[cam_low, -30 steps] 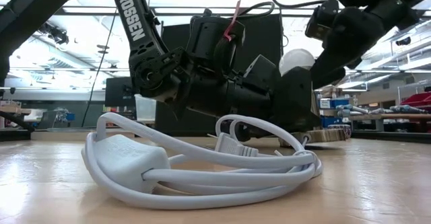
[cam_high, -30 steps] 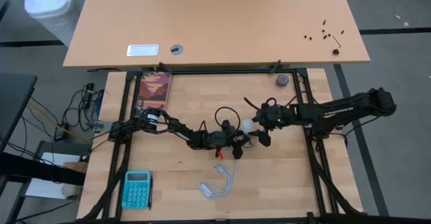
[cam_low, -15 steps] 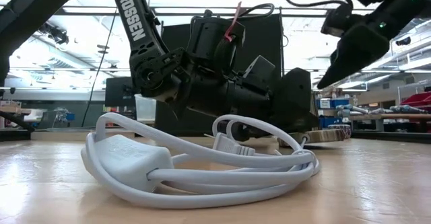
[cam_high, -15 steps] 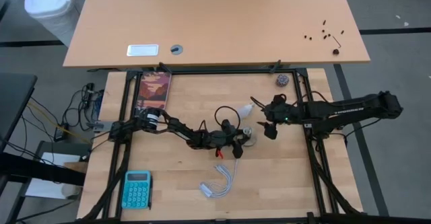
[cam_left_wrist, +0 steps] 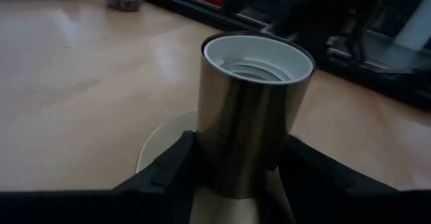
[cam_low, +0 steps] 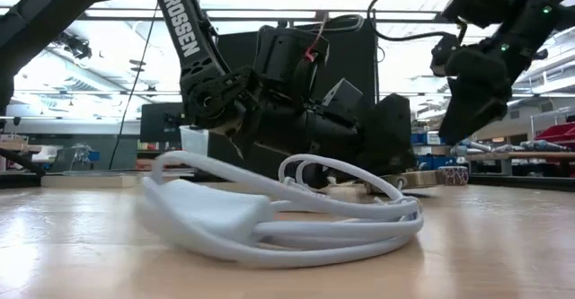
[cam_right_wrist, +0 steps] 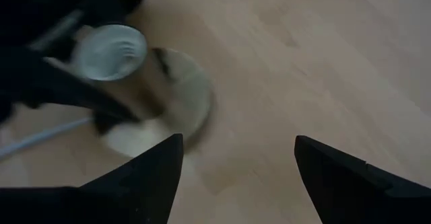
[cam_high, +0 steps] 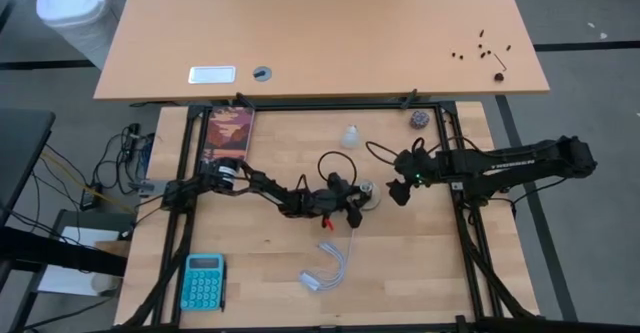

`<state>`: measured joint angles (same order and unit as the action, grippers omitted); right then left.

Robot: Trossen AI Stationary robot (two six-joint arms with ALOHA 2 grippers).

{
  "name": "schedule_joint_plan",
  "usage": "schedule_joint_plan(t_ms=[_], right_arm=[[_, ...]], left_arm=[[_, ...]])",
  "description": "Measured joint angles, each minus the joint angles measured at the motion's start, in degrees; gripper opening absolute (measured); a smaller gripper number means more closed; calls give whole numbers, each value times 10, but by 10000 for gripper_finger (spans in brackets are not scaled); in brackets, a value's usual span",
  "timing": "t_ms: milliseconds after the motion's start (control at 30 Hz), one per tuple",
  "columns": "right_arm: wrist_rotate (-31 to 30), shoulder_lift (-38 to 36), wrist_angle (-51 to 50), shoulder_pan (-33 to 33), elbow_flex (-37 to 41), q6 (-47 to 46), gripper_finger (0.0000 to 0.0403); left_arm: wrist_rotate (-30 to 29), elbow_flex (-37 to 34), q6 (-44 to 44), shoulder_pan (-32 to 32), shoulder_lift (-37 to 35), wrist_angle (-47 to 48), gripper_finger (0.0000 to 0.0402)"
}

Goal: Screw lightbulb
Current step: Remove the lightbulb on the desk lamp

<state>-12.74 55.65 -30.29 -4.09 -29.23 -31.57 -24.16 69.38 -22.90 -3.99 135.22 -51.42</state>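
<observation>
Looking straight down, the high view shows the lightbulb lying loose on the wooden worktop, toward the far side, apart from both arms. The left gripper sits near the middle of the worktop with its fingers pinching the metal socket, whose round base rests flat on the wood. The right gripper hangs just beside the socket on the right arm's side, holding nothing. A white cord lies coiled nearer the front edge, a teal calculator sits at the front left corner, a book lies at the far left, and a small greyish ball rests at the far right.

In the low view, the white cord fills the foreground. Behind it the left arm's dark bulk reaches down to the worktop; the right gripper hangs above the surface at the right, empty.

The left wrist view shows the socket upright, its white threaded mouth open and empty, clamped between the two dark fingers above its pale base disc.

The right wrist view shows the right arm's own fingers spread wide with bare wood between them, and the socket beyond, held by the other arm.
</observation>
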Motion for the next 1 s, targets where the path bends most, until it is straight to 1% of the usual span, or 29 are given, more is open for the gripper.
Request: schedule_joint_plan(t_ms=[167,300,367,467,600,700,800,900,1000], right_arm=[[39,3,40,0,0,0,293],[67,1,48,0,0,0,293],[69,1,45,0,0,1,293],[92,1,37,0,0,1,293],[129,1,33,0,0,-4,293],[137,1,33,0,0,-12,293],[138,-2,30,0,0,-11,293],[142,-20,29,0,0,-11,293],[143,-49,28,0,0,-11,293]], left_arm=[[-6,0,6,3,-1,21,188],[-1,0,61,3,0,21,189],[1,0,87,4,0,19,193],[17,-2,113,6,2,-4,213],[31,-3,150,7,4,-26,257],[36,-3,150,9,4,-28,287],[32,-3,150,13,3,-27,305],[26,-5,149,15,-13,2,309],[13,-5,149,19,-50,86,305]])
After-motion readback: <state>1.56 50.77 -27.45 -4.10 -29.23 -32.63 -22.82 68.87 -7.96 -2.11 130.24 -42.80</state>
